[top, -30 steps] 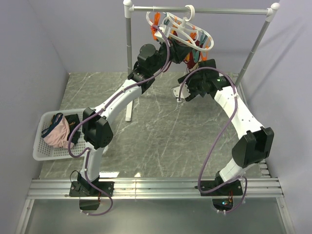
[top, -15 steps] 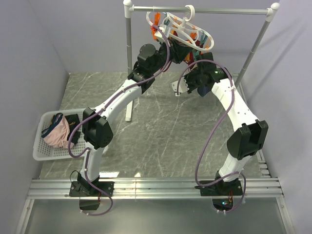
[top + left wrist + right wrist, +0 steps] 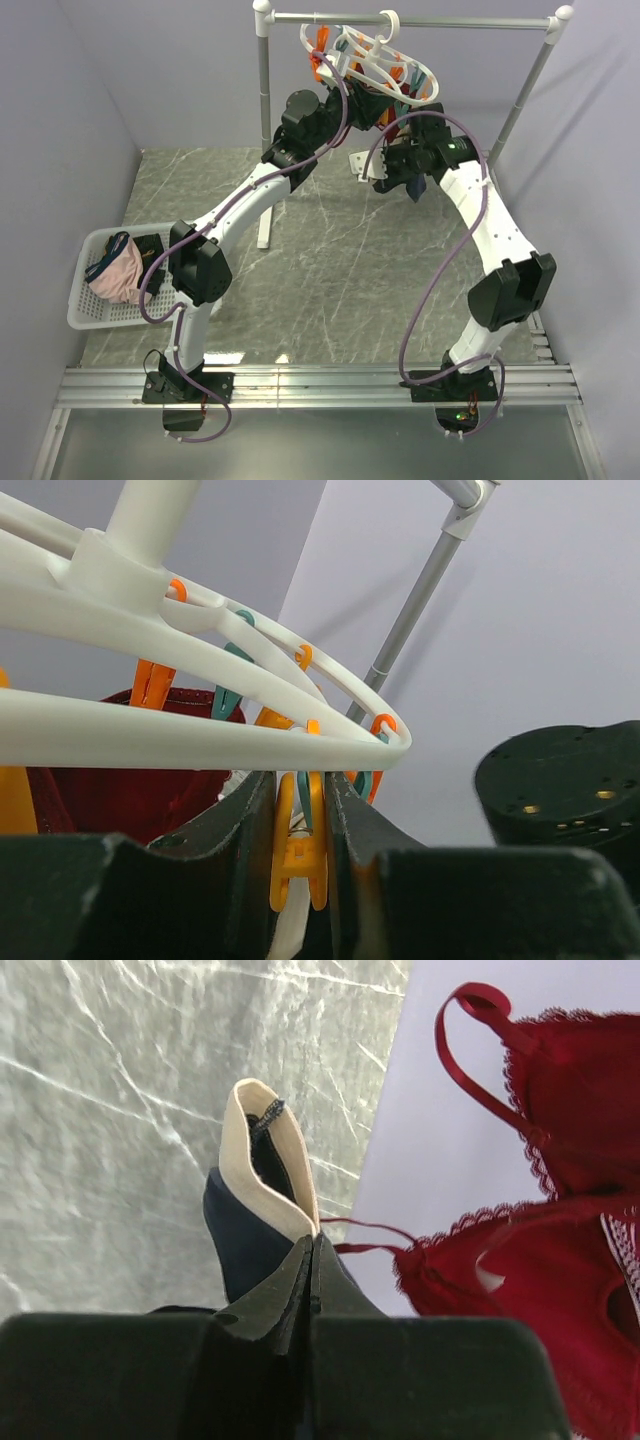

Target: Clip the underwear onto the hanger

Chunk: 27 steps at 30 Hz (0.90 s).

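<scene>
Where a second ago it hung lower, jaws apart, the right gripper now sits beneath the hanger, pinching the underwear: navy, beige-lined, folded upward. The left gripper squeezes an orange clip on it.

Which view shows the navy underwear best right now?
Right wrist: the underwear, navy with beige lining, sits centre frame, pinched in the shut right gripper. Top external shows only a dark scrap; left wrist shows none.
</scene>
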{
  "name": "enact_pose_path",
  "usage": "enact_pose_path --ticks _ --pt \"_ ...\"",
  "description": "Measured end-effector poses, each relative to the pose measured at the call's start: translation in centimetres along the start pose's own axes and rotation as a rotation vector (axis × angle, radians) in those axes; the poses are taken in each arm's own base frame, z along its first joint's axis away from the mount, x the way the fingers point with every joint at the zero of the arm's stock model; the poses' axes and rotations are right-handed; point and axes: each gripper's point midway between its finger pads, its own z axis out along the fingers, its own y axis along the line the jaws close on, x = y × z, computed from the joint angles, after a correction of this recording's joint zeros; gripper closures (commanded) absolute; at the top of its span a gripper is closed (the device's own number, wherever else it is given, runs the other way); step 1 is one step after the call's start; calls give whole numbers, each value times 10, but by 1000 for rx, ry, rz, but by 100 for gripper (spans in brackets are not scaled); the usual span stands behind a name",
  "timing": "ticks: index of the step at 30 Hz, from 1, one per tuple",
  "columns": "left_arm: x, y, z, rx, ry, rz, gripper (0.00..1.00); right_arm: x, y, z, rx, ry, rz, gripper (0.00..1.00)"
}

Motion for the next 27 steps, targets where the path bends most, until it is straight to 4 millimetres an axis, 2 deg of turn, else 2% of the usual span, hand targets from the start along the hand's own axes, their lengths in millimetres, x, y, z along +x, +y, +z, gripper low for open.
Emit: enact_pose_path --ticks 6,13,27 --pt "-1 3 -1 -5 -2 -2 100 -8 4 -25 72 -41 94 100" --pt "-2 5 -1 -8 -3 -1 100 -9 -10 -54 207 -86 202 100" --pt "-2 4 -2 7 5 -5 100 -7 -32 -70 313 -156 470 100"
